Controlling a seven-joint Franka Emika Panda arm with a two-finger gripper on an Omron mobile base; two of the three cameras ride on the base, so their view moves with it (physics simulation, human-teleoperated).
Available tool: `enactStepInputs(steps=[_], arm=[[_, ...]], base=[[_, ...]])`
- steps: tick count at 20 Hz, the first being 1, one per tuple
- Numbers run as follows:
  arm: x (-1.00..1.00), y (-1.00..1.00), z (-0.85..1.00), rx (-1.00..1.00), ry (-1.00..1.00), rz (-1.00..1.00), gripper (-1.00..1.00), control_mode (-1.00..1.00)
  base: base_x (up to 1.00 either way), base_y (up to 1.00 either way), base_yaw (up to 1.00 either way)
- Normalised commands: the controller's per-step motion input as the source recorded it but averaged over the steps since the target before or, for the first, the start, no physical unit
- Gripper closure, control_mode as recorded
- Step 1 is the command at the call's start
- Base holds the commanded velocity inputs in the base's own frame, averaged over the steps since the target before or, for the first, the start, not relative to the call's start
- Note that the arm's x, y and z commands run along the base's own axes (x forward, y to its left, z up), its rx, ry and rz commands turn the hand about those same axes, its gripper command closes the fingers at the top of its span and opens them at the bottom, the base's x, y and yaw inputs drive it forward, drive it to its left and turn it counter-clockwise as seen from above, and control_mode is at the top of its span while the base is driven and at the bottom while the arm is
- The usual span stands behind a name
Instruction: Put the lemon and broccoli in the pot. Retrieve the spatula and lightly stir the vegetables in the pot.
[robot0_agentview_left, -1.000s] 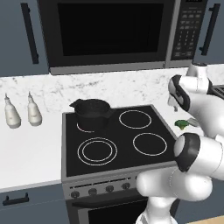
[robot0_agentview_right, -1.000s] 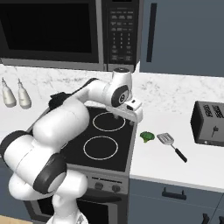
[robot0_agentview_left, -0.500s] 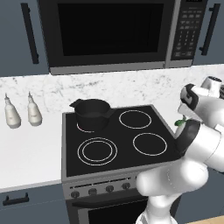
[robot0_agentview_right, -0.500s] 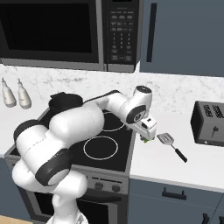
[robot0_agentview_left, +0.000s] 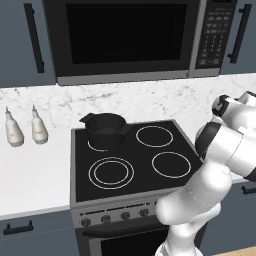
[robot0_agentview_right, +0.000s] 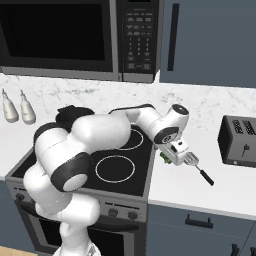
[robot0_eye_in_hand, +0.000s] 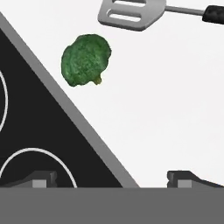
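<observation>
The pincer (robot0_agentview_right: 175, 156) hangs over the white counter (robot0_agentview_right: 220, 182) just right of the stove (robot0_agentview_right: 115, 167), its jaws spread wide with nothing between them. In the hand view the fingertips (robot0_eye_in_hand: 183, 178) straddle the stove's grey edge, one over the black glass, one over the counter.

The broccoli (robot0_eye_in_hand: 85, 59) lies on the counter just beside that edge, apart from it, its pale stem end pointing away from the spatula. In the right base view it peeks out green under the pincer (robot0_agentview_right: 163, 158). Open counter lies all around it except toward the spatula (robot0_eye_in_hand: 131, 13), which sits near but not touching; the slotted silver head faces the stove, and the black handle runs away from it, toward the counter's front in the right base view (robot0_agentview_right: 199, 170).

The pot (robot0_agentview_left: 105, 131) stands on the stove's rear left burner, well apart from the broccoli, with bare burners between. A toaster (robot0_agentview_right: 239, 141) stands farther right on the counter. Two bottles (robot0_agentview_left: 24, 129) stand left of the stove.
</observation>
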Motion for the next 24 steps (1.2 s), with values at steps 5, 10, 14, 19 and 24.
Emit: enactStepInputs(steps=[5, 10, 14, 19, 24], arm=[[0.3, -0.06, -0.31, 0.06, 0.0, -0.12, -1.0, -1.0], [0.47, 0.0, -0.17, 0.02, 0.0, -0.12, -1.0, -1.0], [0.46, -0.07, -0.26, 0.01, 0.0, -0.09, -1.0, -1.0], [0.29, -0.03, -0.36, 0.0, 0.0, -0.08, -1.0, -1.0], [0.3, 0.0, -0.3, 0.0, 0.0, -0.09, -1.0, -1.0]], base=[[0.0, 0.0, 0.0], [0.0, 0.0, 0.0], [0.0, 0.0, 0.0], [0.0, 0.0, 0.0], [0.0, 0.0, 0.0]])
